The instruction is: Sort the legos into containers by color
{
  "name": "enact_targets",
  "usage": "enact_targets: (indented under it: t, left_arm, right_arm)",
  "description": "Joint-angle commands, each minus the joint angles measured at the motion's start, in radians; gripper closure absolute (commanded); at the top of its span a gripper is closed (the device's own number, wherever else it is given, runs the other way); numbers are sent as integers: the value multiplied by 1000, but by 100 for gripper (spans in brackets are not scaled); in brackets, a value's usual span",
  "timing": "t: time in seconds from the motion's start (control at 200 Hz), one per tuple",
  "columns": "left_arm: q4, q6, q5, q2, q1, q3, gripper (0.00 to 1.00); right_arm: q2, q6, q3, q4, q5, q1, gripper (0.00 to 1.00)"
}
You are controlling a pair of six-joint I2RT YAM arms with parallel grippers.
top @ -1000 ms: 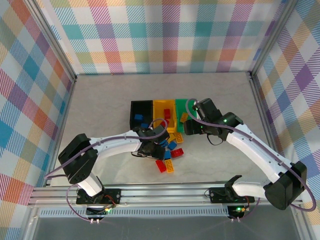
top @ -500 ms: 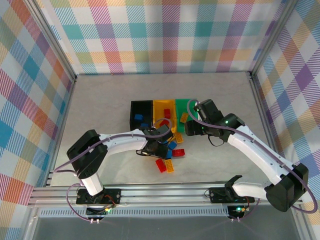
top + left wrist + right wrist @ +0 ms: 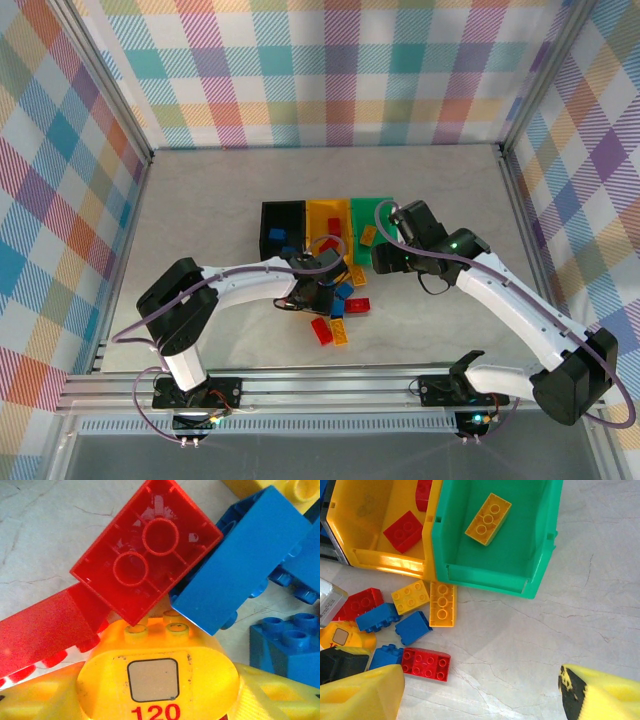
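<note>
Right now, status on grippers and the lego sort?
Left gripper low around rounded yellow brick, grip unconfirmed. Right gripper open, empty. Yellow brick in green bin. Loose bricks crowd bin fronts.

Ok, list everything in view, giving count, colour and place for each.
black bin: one, black, left end of the bin row at mid-table
yellow-orange bin: one, yellow-orange, middle of the row
green bin: one, green, right end of the row
blue bricks: two showing, blue, in the black bin
red bricks: two, red, in the yellow-orange bin
yellow brick: one, yellow, in the green bin
loose bricks: at least seven, red, blue and yellow, piled on the table before the bins
table: one, pale marbled
left pincer: one, low over the loose bricks, jaw state unclear
right pincer: one, open and empty, near the green bin
</note>
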Motion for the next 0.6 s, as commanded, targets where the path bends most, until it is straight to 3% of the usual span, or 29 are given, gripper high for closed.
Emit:
enact_targets:
  t: [0.0, 0.335, 0.6]
  left_arm:
    - [-82, 29, -34, -14, 7, 57, 43]
    - [-241, 136, -29, -41, 10, 268, 43]
    - [-254, 199, -30, 126, 40, 612, 43]
  right_arm:
    - [-28, 2, -10, -1, -16, -14, 19]
    - [-52, 0, -15, -4, -56, -104, 18]
    - [-111, 31, -87, 1, -88, -178, 18]
